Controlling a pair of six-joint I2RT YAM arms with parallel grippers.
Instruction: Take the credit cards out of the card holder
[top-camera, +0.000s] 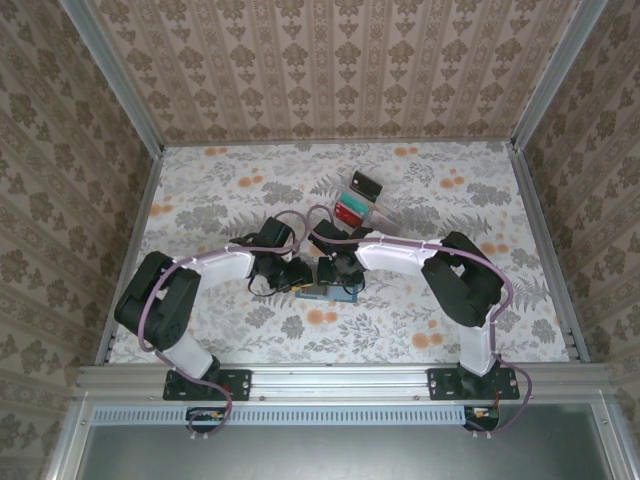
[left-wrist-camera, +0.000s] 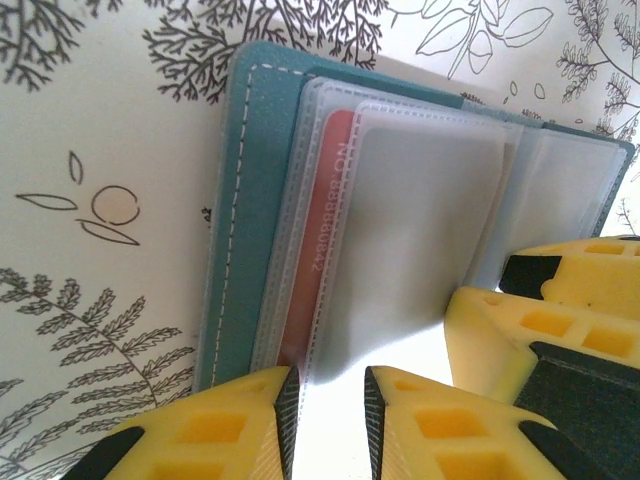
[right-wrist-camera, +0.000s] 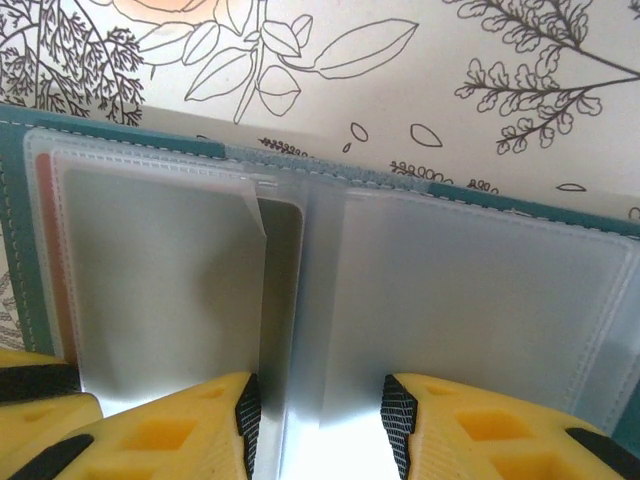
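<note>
**Both grippers down on the open card holder**

The small teal two-panel card holder (left-wrist-camera: 258, 200) lies open and flat near the middle of the table, its white-stitched cover down and its frosted pale plastic sleeves (left-wrist-camera: 430, 210) facing up. A thin orange-red plastic card (left-wrist-camera: 322, 230) sits tucked in one of the sleeves on the holder's outer panel. Only a narrow strip of it is clear, with a line of raised digits along it; the rest is blurred behind the frosted plastic. By the holder's fold one sleeve has a corner bent over, and a dark slot shows behind it.

The left gripper (left-wrist-camera: 330, 405), yellow with black pads, is down at the near edge of that panel. Its jaws stand a narrow way apart, with the loose edge of a sleeve running between them; I cannot tell whether either pad touches it. The right gripper (right-wrist-camera: 320, 415) is just beside it, over the holder's fold, its jaws set wider, one on each side of the fold and closed on nothing.

Beyond the holder, on the side away from the arm bases, a clear plastic box (top-camera: 352, 211) holds something red and something teal. A small dark rectangular object (top-camera: 366, 184) lies just past it. The flower-printed table (top-camera: 438, 335) spreads out around the holder.
</note>
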